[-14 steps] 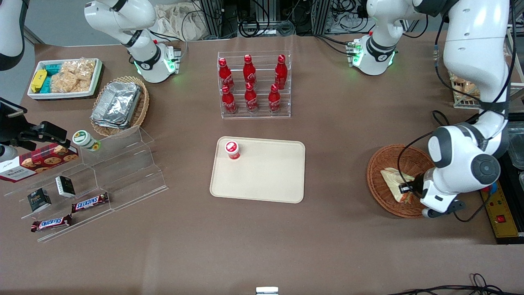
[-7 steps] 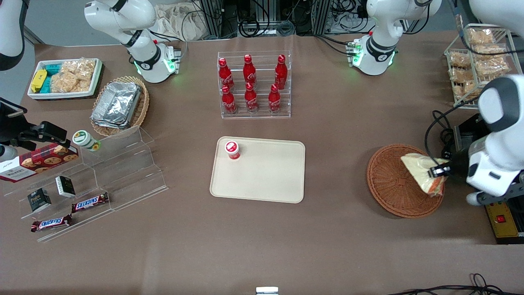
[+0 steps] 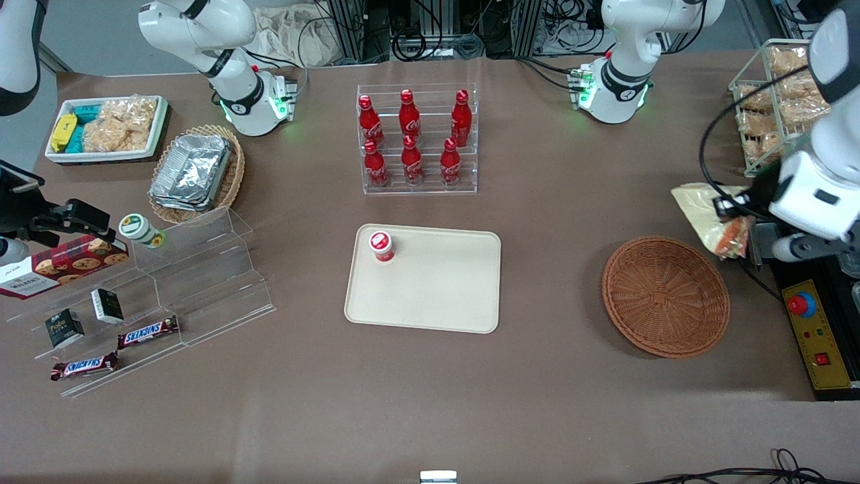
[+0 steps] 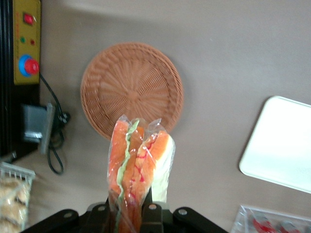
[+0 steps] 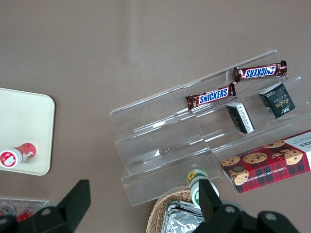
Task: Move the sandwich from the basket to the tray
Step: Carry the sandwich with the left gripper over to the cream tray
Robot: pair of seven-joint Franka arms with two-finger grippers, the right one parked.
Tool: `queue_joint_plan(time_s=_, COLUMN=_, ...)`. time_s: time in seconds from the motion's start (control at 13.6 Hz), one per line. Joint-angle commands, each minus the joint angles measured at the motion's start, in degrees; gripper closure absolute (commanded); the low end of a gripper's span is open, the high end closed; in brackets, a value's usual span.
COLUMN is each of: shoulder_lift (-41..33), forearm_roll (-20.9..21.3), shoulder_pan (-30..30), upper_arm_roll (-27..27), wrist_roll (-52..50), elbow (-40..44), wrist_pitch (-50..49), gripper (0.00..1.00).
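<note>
My left gripper point(image 3: 729, 205) is shut on the wrapped sandwich point(image 3: 705, 210) and holds it high in the air, farther from the front camera than the round reddish-brown basket point(image 3: 665, 296). In the left wrist view the sandwich point(image 4: 138, 170) stands between the fingers point(image 4: 149, 216) with its orange filling showing, and the empty basket point(image 4: 132, 90) lies far below. The cream tray point(image 3: 430, 296) sits mid-table with a small red-capped bottle point(image 3: 381, 246) on one corner; its edge point(image 4: 279, 145) also shows in the left wrist view.
A clear rack of red cola bottles point(image 3: 416, 138) stands farther from the camera than the tray. A wire rack of snack bags point(image 3: 766, 107) and a yellow control box point(image 3: 816, 339) lie at the working arm's end. Clear stepped shelves point(image 3: 195, 282) with snacks stand toward the parked arm's end.
The gripper lifted the sandwich out of the basket and carried it up and away from the front camera. The basket is now empty.
</note>
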Motion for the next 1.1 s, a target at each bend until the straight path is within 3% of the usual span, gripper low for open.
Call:
queue_joint_plan(time_s=0.0, shoulder_lift=0.04, forearm_roll=1.3, shoulder_pan=-3.54, upper_arm_roll=-4.15, wrist_roll=-11.12, elbow=2.73, wrist_pitch=-3.77, gripper=0.94)
queue_joint_plan(time_s=0.15, shoulder_lift=0.74, forearm_roll=0.78, shoulder_pan=-6.53, upper_arm_roll=-7.49, wrist_roll=-21.4, elbow=2.56, wrist_pitch=-3.59, gripper=0.94)
queue_joint_plan(time_s=0.44, shoulder_lift=7.93, forearm_roll=-1.06, shoulder_pan=-11.03, upper_arm_roll=-9.62, wrist_roll=-31.8, elbow=2.12, wrist_pitch=3.05, gripper=0.94)
queue_joint_plan(time_s=1.03, shoulder_lift=27.0, forearm_roll=-0.02, shoulder_pan=-17.35, upper_arm_roll=-9.53, wrist_roll=-37.27, elbow=0.89, wrist_pitch=24.42, gripper=0.94)
